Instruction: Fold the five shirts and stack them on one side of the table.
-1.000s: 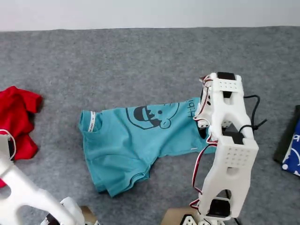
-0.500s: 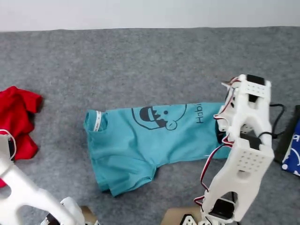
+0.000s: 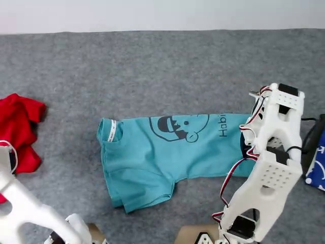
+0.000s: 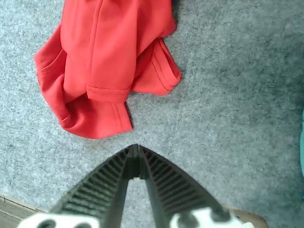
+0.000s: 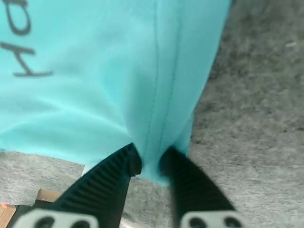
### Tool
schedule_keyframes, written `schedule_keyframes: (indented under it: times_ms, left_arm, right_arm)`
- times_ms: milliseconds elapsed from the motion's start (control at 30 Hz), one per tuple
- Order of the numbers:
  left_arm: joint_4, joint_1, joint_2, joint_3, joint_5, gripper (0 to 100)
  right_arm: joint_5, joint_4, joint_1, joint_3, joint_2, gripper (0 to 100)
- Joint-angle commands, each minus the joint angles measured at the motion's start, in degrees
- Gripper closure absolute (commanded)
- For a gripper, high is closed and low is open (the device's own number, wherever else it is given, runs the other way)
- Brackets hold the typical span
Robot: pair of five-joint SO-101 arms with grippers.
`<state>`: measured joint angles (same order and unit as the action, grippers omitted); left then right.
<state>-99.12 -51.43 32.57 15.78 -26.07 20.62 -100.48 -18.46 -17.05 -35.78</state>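
A teal shirt (image 3: 162, 152) with a dark cartoon print lies stretched across the middle of the grey table, collar to the left. My right gripper (image 5: 149, 166) is shut on the teal shirt's (image 5: 109, 71) hem at its right end, under the white right arm (image 3: 269, 168). A crumpled red shirt (image 3: 20, 129) lies at the left edge. My left gripper (image 4: 137, 154) hangs shut and empty just short of the red shirt (image 4: 107, 57) over bare felt.
A blue item with white print (image 3: 317, 165) on a dark one sits at the right edge beside the right arm. The left arm's white body (image 3: 25, 208) fills the lower-left corner. Open grey felt (image 3: 152, 66) stretches behind the shirts.
My right gripper has pulled the teal shirt's hem to the right, dragging the whole shirt that way and stretching it flatter. The left arm and red shirt have not moved.
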Motion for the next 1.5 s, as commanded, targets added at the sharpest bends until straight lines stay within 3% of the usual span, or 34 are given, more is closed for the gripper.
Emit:
schedule_keyframes:
  times_ms: [0,167,300,533,767,967,1133,1467]
  left_arm:
    - [-1.32,0.26,1.49,-1.89,0.18,100]
    - [-1.32,0.26,1.49,-1.89,0.18,100]
    - [-1.32,0.26,1.49,-1.89,0.18,100]
    - [-1.32,0.26,1.49,-1.89,0.18,100]
    - [-1.32,0.35,1.49,-1.89,0.18,100]
    - [-1.32,0.44,1.49,-1.89,0.18,100]
    - [-1.41,0.44,1.49,-1.89,0.18,100]
    - [-1.41,0.44,1.49,-1.89,0.18,100]
  right_arm:
    - [0.44,-2.33,-0.66,-4.66,6.99,78.8]
    - [0.44,-2.33,2.15,-7.65,13.93,78.9]
    - [0.35,-0.40,8.48,-8.26,15.34,79.0]
    - [0.44,11.56,12.70,-8.44,5.76,88.2]
    - [0.53,17.98,12.79,-11.25,-1.71,88.3]
    - [2.73,18.42,13.85,-21.98,-9.01,88.3]
    - [3.43,15.69,14.11,-32.53,-14.55,88.3]
    - [3.34,-2.51,13.49,-51.16,-15.78,88.3]
